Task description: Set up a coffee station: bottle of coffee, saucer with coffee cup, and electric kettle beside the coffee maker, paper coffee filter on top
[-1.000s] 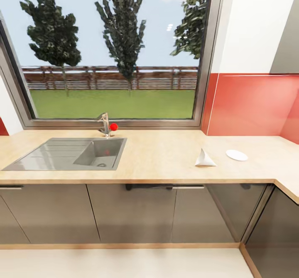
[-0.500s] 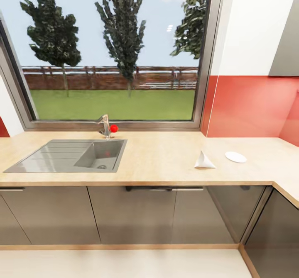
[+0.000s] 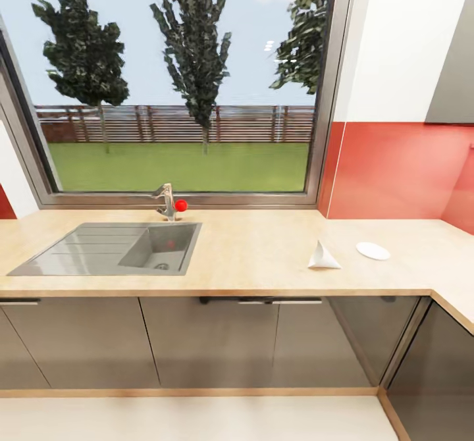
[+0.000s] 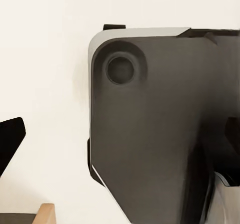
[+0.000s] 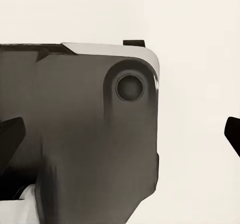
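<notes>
Head view: a light wood tabletop (image 3: 263, 250) is shown running across the middle of the frame and turning toward the viewer at the right edge. A white paper coffee filter (image 3: 323, 256), cone-shaped and tipped on its side, is seen right of centre on the tabletop; a white saucer (image 3: 373, 251) lies flat just to its right, near it but apart. A grey sink (image 3: 112, 248) with a drainboard is set into the tabletop at centre left, with a faucet (image 3: 166, 201) bearing a red knob behind it. A large window (image 3: 178, 79) onto trees, a fence and grass occupies the upper left and centre; a red backsplash (image 3: 395, 168) is seen at right. Grey cabinet doors (image 3: 210, 342) occupy the lower band. Wrist views: a dark rounded robot body (image 4: 165, 134) over a pale floor is shown. Dark finger edges are glimpsed at the frame margins, but the opening of either end effector cannot be told.
</notes>
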